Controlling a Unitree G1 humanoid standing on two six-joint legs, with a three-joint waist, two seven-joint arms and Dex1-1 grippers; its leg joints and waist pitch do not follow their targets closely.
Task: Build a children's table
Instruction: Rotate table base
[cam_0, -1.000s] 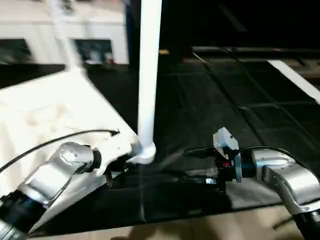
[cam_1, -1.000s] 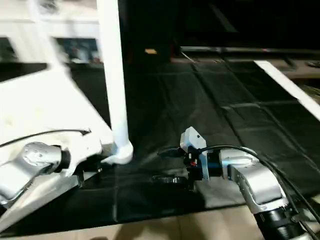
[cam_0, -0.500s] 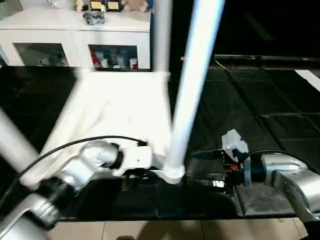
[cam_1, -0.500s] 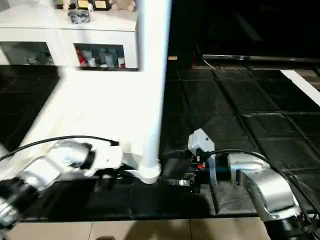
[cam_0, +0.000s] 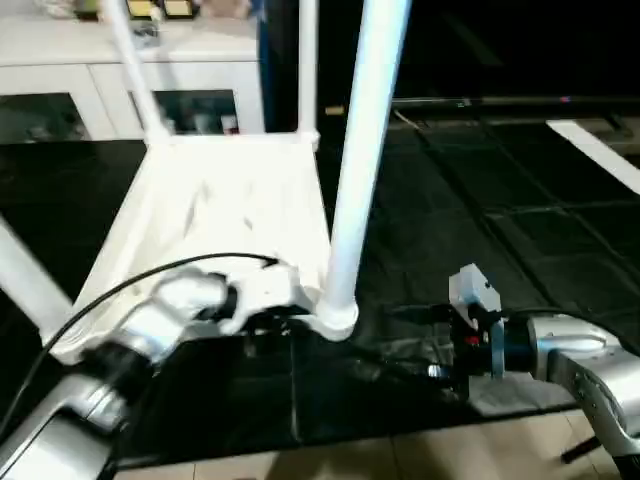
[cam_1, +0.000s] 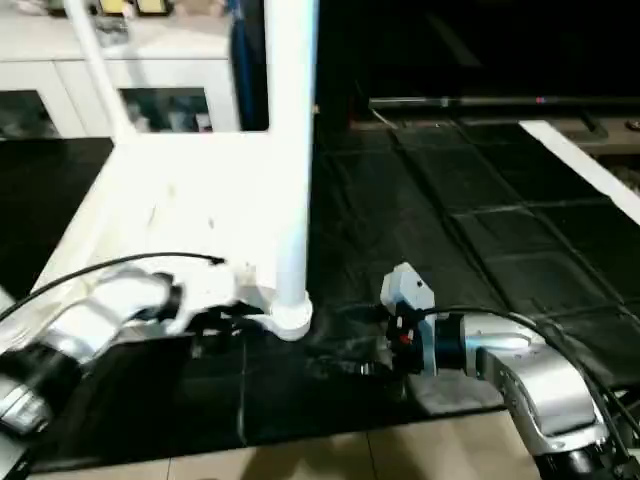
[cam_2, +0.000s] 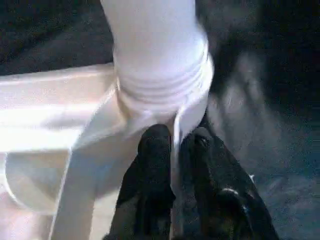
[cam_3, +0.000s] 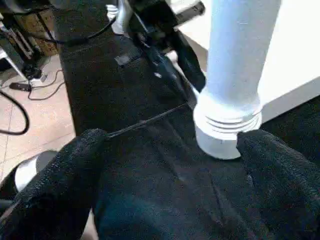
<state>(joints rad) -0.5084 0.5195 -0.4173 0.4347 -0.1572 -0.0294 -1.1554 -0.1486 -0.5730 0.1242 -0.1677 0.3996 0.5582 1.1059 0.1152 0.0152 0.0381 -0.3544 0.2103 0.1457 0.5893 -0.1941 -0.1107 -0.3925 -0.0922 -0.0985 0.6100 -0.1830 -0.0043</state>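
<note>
Your tabletop (cam_0: 230, 210) lies upside down on the black-covered work table (cam_0: 480, 230), with legs standing up from its corner sockets. The nearest leg (cam_0: 358, 150) is seated in the near corner socket (cam_0: 335, 318). Your left gripper (cam_2: 174, 150) pinches the thin plastic edge of the tabletop at that socket, its two black fingers (cam_2: 155, 150) closed tight on it. Your right gripper (cam_3: 170, 165) hovers just beside the same leg base, fingers (cam_3: 55, 185) spread wide and holding nothing. A white cabinet (cam_0: 110, 90) stands behind the table
</note>
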